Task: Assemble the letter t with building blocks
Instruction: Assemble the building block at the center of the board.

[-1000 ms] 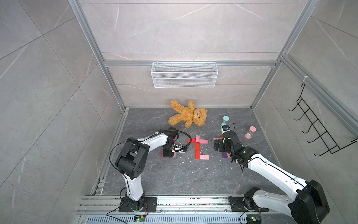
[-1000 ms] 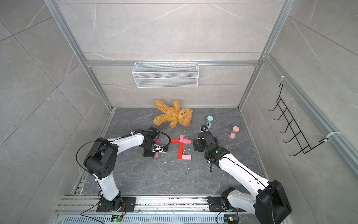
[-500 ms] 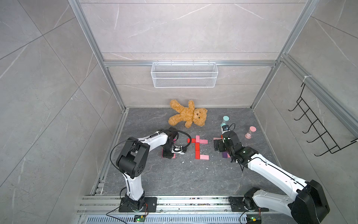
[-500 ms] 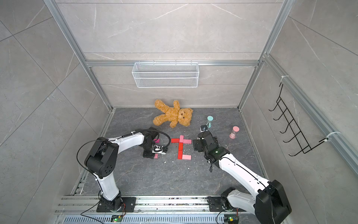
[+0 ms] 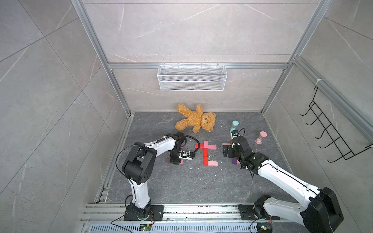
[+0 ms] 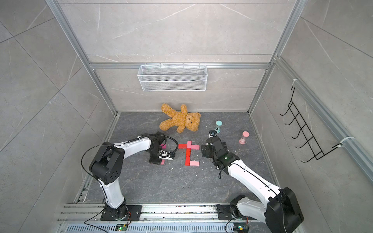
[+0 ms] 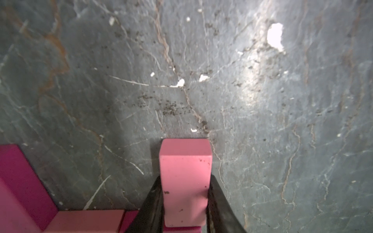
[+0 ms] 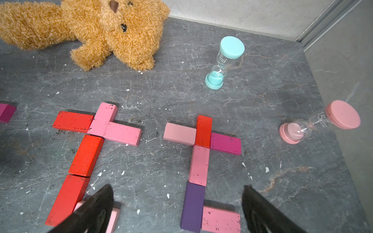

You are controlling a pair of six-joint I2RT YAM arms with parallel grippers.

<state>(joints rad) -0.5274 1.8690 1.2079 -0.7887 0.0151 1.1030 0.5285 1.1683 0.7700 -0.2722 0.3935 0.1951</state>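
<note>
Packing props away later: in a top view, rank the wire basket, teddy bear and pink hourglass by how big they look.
1. wire basket, though it hangs up the wall, nearer the camera
2. teddy bear
3. pink hourglass, clearly smallest

Floor: dark grey veined stone slab (image 5: 181, 181), scuffed and flecked with white crumbs (image 7: 274, 38).
Back edge: a brown teddy bear (image 5: 196, 119) lies sprawled near the wall.
Right side: a teal hourglass (image 8: 222, 60) and a pink hourglass (image 8: 314, 123) stand well apart.
Centre: a t of red and light pink blocks (image 8: 86, 155) lies flat, edges touching.
Beside it: a second t (image 8: 198, 165) in light pink, red, magenta and purple.
Left side: magenta blocks (image 7: 18, 181) touching a flat-lying light pink block (image 7: 86, 220).
</note>
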